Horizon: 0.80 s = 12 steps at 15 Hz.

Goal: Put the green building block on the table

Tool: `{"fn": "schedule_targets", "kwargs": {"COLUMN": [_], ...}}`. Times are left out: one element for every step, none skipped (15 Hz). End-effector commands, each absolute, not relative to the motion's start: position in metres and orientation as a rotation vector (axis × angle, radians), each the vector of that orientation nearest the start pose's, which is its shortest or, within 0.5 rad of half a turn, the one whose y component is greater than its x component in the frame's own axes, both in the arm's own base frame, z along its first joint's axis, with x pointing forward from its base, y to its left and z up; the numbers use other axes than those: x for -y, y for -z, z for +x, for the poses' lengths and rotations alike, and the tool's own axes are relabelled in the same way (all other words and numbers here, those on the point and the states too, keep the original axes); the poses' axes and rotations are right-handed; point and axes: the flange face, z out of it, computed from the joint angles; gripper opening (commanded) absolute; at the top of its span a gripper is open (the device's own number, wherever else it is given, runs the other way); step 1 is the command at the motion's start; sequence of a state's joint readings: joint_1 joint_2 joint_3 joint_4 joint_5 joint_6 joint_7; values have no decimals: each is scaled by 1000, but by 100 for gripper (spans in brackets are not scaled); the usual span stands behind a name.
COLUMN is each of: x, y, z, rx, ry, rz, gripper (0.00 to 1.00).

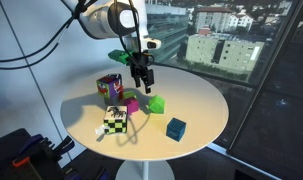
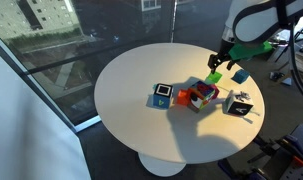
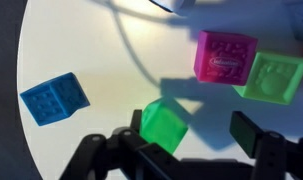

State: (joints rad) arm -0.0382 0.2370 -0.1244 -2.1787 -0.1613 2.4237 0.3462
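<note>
Arm [image 1: 109,20] bent down over table [image 1: 206,108], fingers [image 3: 247,132] spread wide, empty, above green building block [image 1: 155,103]

Layout on the large round off-white table [image 1: 206,115]
In the wrist view, small lime-green plastic cube [image 3: 163,125] below the spread fingers of the gripper [image 3: 191,125], clear of both; dark teal-blue cube [image 3: 54,98] to its left; magenta plastic cube [image 3: 225,57] beyond on the right, pale green cube [image 3: 276,77] just beside that.

The green building block [image 3: 163,122] is lime, the table [image 3: 81,40] off-white.
</note>
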Motion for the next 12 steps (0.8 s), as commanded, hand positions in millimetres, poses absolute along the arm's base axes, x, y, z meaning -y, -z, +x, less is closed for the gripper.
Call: {"fn": "schedule_targets", "kwargs": {"x": [87,85,83,82,80,78,77,76,75,74,74,73], "y": [-293,-294,-297,-299,-303,-308,-312,-318,-322,-326,-331,-335], "z": [545,542,537,534,529,525,521,517,513,509,506,503], "rx": [-578,-552,-520,-492,-453,-424,-397,-373,-352,-331,-320,-307], "ry": [-16,-37,-75,-105,-143,-172,-195,-214,-231,-245,-253,-257], "rz": [-3241,-3243,-3249,-3255,-3260,-3267,-3272,-3279,-3289,-3298,-3312,-3322], "gripper": [100,100,100,100,100,100,100,100,100,100,100,100]}}
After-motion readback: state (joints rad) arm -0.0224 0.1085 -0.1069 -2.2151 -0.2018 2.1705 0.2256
